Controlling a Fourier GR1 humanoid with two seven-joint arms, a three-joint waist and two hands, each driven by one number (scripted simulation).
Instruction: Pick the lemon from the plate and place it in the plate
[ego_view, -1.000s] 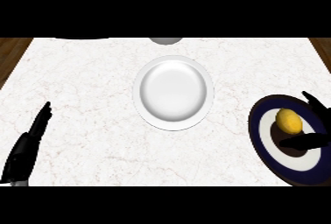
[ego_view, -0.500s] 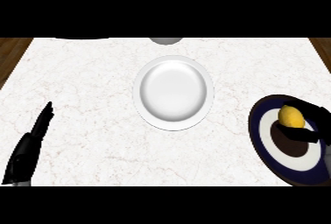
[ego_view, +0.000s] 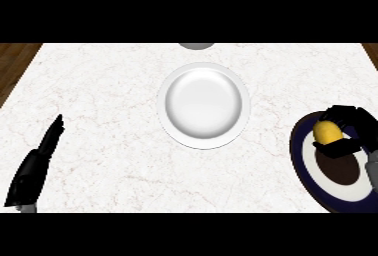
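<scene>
While the lemon (ego_view: 327, 131) lay at the upper left part of the dark blue plate (ego_view: 304, 165), which stood at the right edge of the desk (ego_view: 111, 125), the right hand (ego_view: 347, 132) was curled around it from the right side and from below. Its black fingers (ego_view: 341, 111) arched over the top of the fruit and the thumb seemed to press under it, so the hand was closed on the lemon; whether the fruit was already lifted from the plate I could not tell from this steep view. Such a hold made sense, because a round fruit rolls easily and must be enclosed before it is carried. The white plate (ego_view: 204, 105), the likely goal, stood in the middle of the desk, well apart to the left and with nothing on it. The left hand (ego_view: 37, 167) rested at the lower left edge, fingers straight and together, touching nothing. A grey round thing (ego_view: 196, 45) showed at the far edge.
</scene>
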